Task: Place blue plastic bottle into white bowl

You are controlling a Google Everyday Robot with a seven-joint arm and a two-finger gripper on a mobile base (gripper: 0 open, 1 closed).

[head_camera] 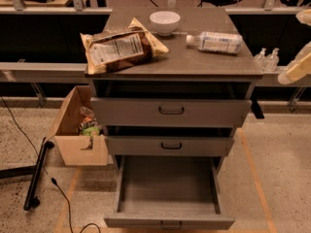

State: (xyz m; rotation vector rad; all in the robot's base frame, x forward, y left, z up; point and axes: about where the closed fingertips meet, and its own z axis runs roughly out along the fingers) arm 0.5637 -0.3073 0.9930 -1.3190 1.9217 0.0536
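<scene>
Task not begun, by the look of it. Bottle (216, 41) lies on its side on the cabinet top (194, 66), right half, white cap pointing left toward the bowl (164, 22). Bowl sits upright at the back of the top, near the middle, nothing in it that shows. Bottle and bowl near each other but apart, a strip of bare top between cap and rim. Snack bag (121, 50) lies flat on the left half, its upper corner just beside the bowl; I cannot say whether they touch. All of the work is left: reach in, grasp the bottle, lift, carry it the short way left and back, set it in the bowl. Bottle is longer than the bowl is wide, so I judge it will rest tilted over the rim and may roll or tip the bowl. Arm pose: only pale parts cut into the right edge, well off the cabinet top and about at the bottle's level in the view. Gripper (296, 70), as best I can place it, is both pale pieces, its two fingers, just right of two small pump bottles (266, 59); it is open. It holds nothing of the task. Bottom drawer (167, 193) stands pulled out.
</scene>
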